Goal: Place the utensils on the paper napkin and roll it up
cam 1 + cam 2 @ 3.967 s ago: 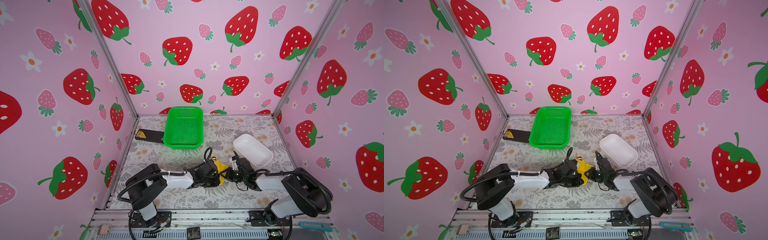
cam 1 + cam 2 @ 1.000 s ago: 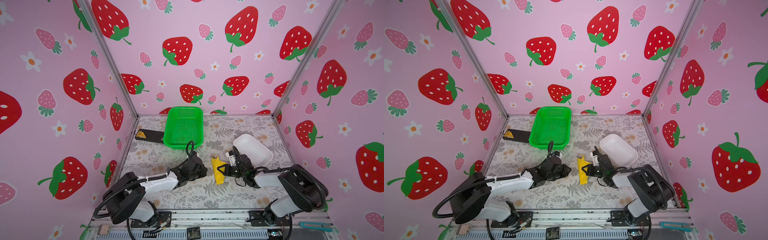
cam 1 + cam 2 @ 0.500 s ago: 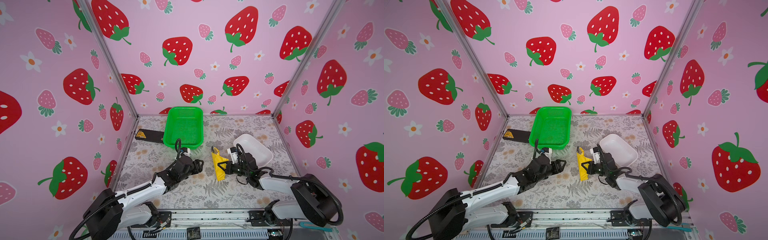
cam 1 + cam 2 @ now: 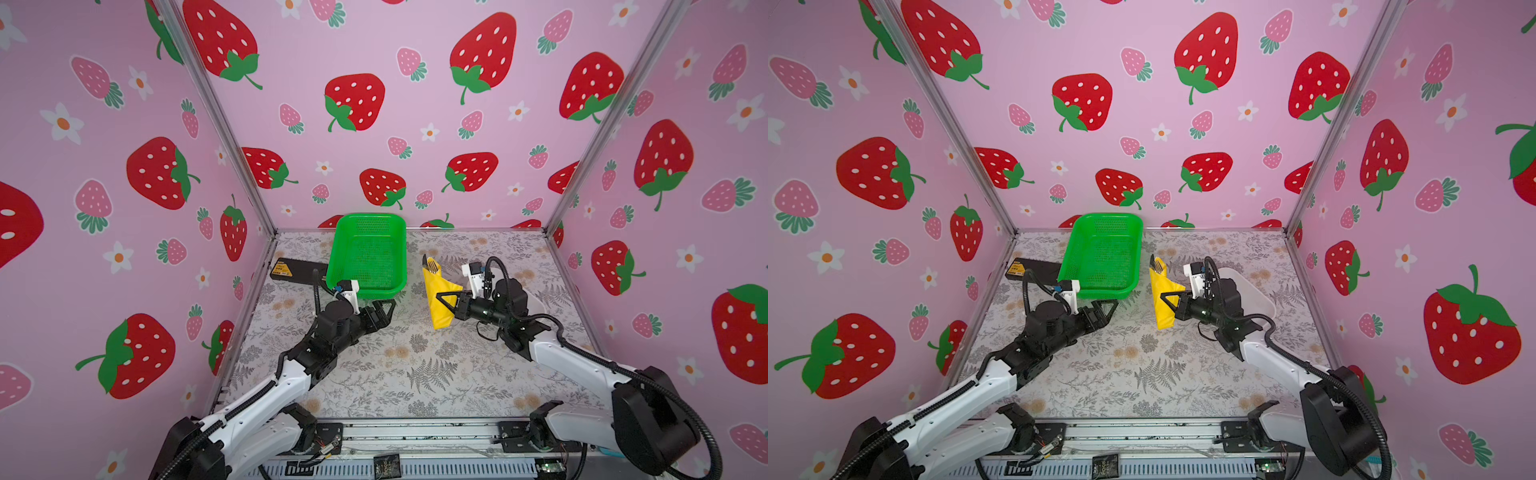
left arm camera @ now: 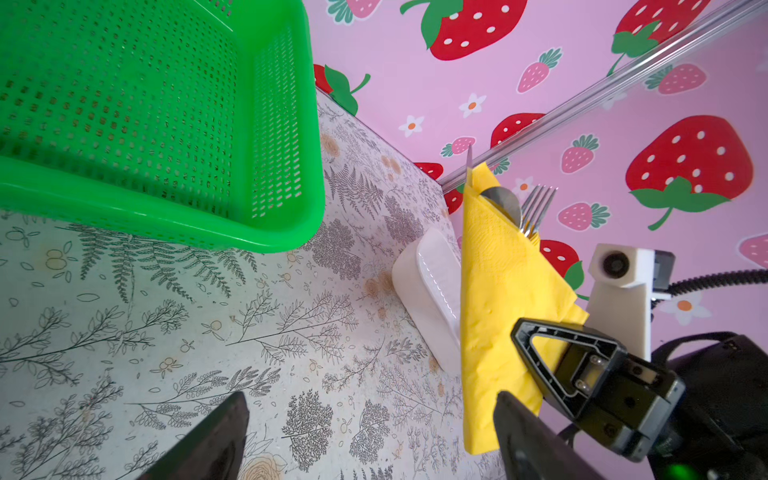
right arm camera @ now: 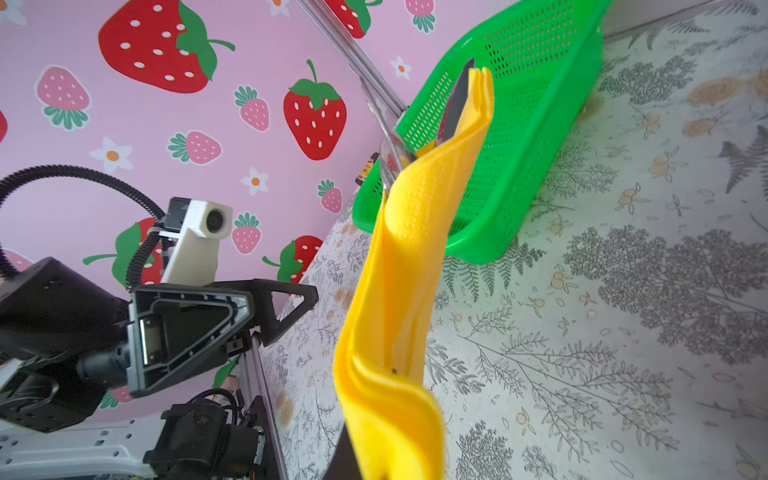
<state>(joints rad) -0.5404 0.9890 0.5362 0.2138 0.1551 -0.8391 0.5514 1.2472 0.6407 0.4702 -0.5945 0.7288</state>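
The paper napkin (image 4: 438, 297) (image 4: 1163, 299) is a yellow roll standing nearly upright above the table, right of the green basket. The utensils (image 4: 432, 266) poke out of its top. In the left wrist view a fork (image 5: 536, 203), a spoon bowl (image 5: 503, 203) and a knife tip (image 5: 468, 166) show there. My right gripper (image 4: 440, 296) (image 4: 1165, 296) is shut on the roll's lower half. In the right wrist view the roll (image 6: 399, 291) fills the middle. My left gripper (image 4: 390, 305) (image 5: 370, 411) hangs open and empty in front of the basket, apart from the roll.
A green perforated basket (image 4: 370, 253) (image 5: 166, 124) stands at the back centre, with a black box (image 4: 297, 270) at its left. A white oblong dish (image 4: 1254, 291) (image 5: 432, 282) lies behind the right arm. Pink strawberry walls close three sides.
My left gripper has opened and drawn back left toward the basket. My right gripper has lifted the napkin roll off the table and carried it farther back.
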